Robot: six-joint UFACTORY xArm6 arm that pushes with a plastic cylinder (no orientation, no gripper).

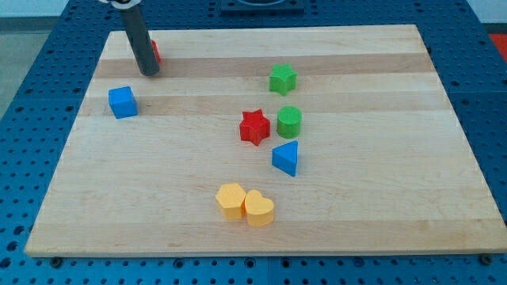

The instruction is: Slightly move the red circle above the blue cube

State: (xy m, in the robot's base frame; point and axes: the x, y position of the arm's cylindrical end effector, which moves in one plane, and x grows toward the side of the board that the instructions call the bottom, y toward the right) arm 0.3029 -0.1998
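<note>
The red circle [155, 52] sits near the board's top left corner, mostly hidden behind my dark rod; only a red sliver shows on the rod's right side. My tip [149, 73] rests on the board just below and in front of the red circle, touching or nearly touching it. The blue cube [122, 102] lies below and a little to the left of my tip, apart from it.
A red star [254, 127], green cylinder [289, 121] and blue triangle [286, 157] cluster mid-board. A green star-like block [282, 79] lies above them. A yellow hexagon [231, 199] and yellow heart [259, 208] touch near the bottom. The wooden board [396, 198] lies on a blue perforated table.
</note>
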